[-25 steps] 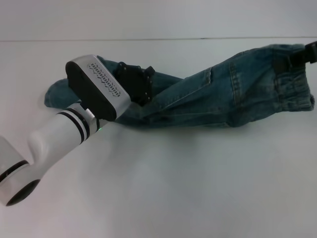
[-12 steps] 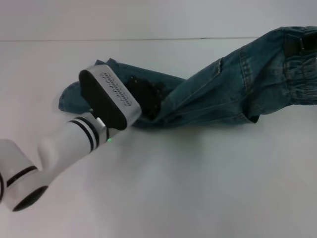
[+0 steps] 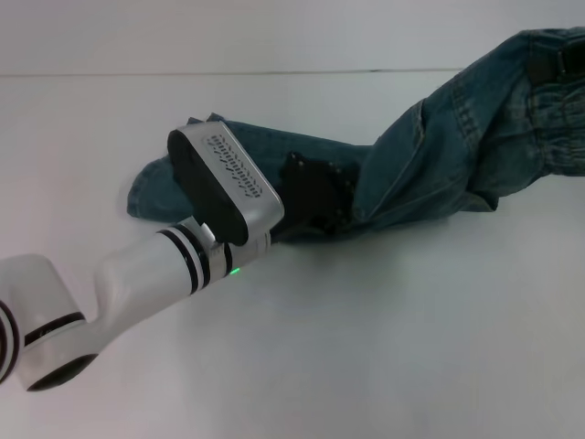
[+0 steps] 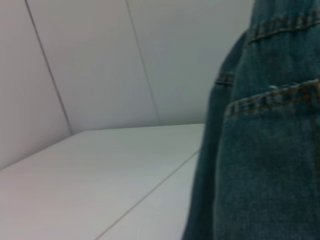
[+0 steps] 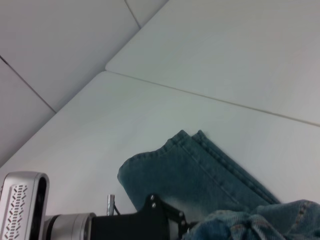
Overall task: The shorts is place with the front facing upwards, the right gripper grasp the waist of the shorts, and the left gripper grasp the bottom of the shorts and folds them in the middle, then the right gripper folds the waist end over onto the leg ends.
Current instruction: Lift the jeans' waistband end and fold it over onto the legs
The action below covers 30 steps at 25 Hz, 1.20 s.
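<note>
Left arm enters from 8 o'clock in head view, white forearm angled up toward centre, green light lit at the wrist. Left gripper (image 3: 315,194) black, low at centre, pinched on the denim; fingers hidden in the cloth. Right gripper (image 3: 571,60) only a dark sliver at 2 o'clock; state unreadable.

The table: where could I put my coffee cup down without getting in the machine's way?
The table is bare in front of the shorts, right of the left arm. Another bare strip lies behind the shorts, toward the far edge. The middle is crowded: the left gripper works on the denim, and the waist hangs lifted at the right edge, where the right gripper is barely visible.
</note>
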Motion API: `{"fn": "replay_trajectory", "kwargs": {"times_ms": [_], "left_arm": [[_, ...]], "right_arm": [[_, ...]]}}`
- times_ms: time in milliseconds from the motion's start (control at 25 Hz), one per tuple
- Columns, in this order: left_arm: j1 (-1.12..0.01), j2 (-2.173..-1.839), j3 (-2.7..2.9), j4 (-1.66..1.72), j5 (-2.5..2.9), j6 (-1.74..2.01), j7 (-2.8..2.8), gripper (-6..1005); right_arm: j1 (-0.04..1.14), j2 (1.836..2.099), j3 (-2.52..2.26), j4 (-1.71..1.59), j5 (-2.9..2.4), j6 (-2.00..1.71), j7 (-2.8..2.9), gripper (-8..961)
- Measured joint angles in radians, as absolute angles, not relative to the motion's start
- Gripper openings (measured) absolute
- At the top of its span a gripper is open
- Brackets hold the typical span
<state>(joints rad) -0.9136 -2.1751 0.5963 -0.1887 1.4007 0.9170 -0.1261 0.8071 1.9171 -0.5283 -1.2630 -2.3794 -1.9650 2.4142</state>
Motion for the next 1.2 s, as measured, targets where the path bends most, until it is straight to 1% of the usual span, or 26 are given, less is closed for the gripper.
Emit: {"fn": "replay_trajectory", "kwargs": {"times_ms": [1200], "left_arm": [[-0.929, -2.175, 0.571, -0.256, 1.776, 1.005, -0.38, 1]], "right_arm": [[0.826, 1.923, -0.576, -1.287, -2.328, -1.962, 2.395, 122]]}}
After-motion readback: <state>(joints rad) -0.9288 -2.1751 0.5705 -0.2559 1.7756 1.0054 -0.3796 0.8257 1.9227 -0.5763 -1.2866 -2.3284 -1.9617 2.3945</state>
